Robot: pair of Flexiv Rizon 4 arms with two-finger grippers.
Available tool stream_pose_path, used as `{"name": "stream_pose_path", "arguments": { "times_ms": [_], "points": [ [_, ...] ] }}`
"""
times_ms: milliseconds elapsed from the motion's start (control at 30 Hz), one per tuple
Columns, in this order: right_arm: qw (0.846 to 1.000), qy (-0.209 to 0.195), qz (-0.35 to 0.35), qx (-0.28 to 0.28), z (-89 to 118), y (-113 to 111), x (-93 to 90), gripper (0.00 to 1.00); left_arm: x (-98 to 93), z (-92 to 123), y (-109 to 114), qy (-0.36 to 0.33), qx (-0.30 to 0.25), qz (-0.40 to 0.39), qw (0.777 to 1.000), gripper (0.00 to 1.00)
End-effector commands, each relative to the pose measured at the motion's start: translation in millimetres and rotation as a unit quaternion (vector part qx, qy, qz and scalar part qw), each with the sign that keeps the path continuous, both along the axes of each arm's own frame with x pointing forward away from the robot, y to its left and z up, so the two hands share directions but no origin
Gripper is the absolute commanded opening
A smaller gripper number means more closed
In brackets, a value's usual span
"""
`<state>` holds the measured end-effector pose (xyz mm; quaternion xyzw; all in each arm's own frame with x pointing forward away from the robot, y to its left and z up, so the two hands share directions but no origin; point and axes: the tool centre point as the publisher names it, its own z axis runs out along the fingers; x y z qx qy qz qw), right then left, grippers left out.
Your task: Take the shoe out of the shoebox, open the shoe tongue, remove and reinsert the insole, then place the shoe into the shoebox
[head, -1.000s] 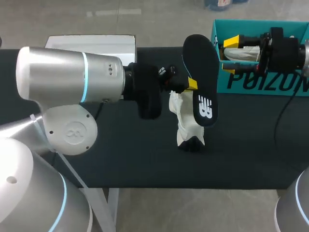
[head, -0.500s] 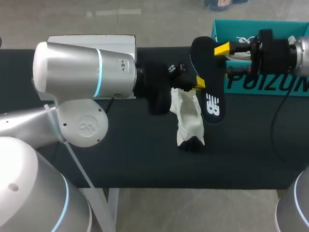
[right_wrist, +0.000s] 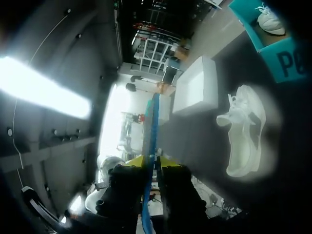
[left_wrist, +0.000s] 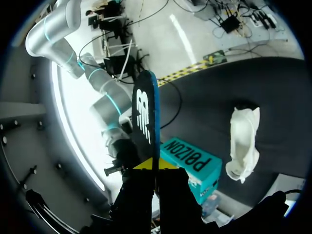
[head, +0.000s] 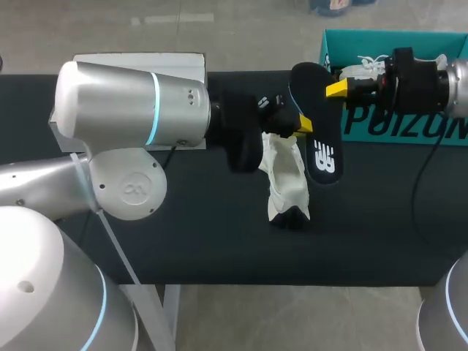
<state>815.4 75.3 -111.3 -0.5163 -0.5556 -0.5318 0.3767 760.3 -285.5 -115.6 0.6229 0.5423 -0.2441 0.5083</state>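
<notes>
— Fingers [left_wrist: 146,165] of the left gripper [left_wrist: 156,168]?
— Almost closed, pinching the insole [left_wrist: 146,114] from both faces, edge-on between them. Same at the right gripper [right_wrist: 155,163]: yellow tips pressed on either side of that thin edge, only a narrow gap.

— And the arms' pose?
— Left arm [head: 131,113] in from 9 o'clock, stretched level across the table [head: 183,241], wrist pointing toward 3. Right arm [head: 459,84] in from 3 o'clock, pointing toward 9, above the shoebox [head: 380,124]. Both grippers at the insole, held up in the air: left at its middle, right at its far end, about 1 o'clock of the left.

— Count?
— One insole, black with a blue rim. Two white shoes: one shoe [head: 285,179] lying on the table at 6 o'clock of the insole, touched by neither gripper; a second shoe [head: 363,68] inside the shoebox. One teal shoebox, at the table's 2 o'clock corner. One white box [head: 146,62] at 11 o'clock, behind the left arm. Two arms, two grippers.
</notes>
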Motion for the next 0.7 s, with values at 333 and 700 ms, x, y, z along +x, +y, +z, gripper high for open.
{"name": "stream_pose_path", "arguments": {
  "times_ms": [333,700],
  "points": [
    [1.0,0.012,0.002,-0.012,-18.1,-0.2,6.7,0.0,7.3,2.8,24.3,0.067,0.106,-0.044,0.991,1.0],
    [0.998,0.028,0.013,-0.055,-49.2,8.1,11.9,0.0,22.8,15.8,66.6,0.141,0.333,-0.084,0.929,1.0]
  ]
}}
